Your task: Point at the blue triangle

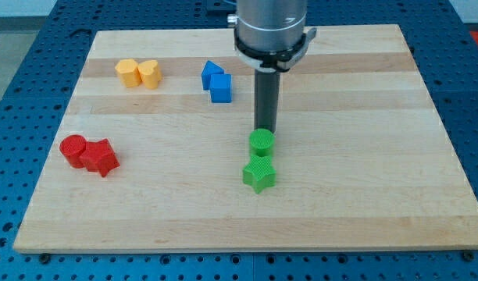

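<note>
A: In the camera view, where was my tip [265, 129]?

B: Touching the green cylinder [262, 141], well right of the blue triangle [211, 73] beside the blue cube [221, 87]. No pincer existed, only a rod. Pointing wasn't done; the move leftward remained.

The board [364, 117] is pale, smooth wood with visible grain in lengthwise strips, lying on a blue perforated metal table [20, 156]. The green star block [259, 175] shows fine ridged lines on top, like matt plastic. The rod [266, 101] is dark and matt under a shiny silver metal collar [272, 27].
</note>
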Controlling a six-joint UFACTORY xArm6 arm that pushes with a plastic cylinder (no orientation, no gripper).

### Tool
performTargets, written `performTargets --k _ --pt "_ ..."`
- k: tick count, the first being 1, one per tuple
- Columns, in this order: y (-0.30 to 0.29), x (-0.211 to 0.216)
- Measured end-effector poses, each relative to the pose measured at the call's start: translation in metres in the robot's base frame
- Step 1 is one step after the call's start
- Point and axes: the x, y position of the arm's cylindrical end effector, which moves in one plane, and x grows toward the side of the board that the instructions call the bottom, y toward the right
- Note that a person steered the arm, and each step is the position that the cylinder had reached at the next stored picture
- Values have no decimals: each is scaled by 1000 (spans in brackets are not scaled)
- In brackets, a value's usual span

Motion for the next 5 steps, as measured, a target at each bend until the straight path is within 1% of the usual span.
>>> performTargets --k 1,5 --pt "-2 16" --pt "-2 3"
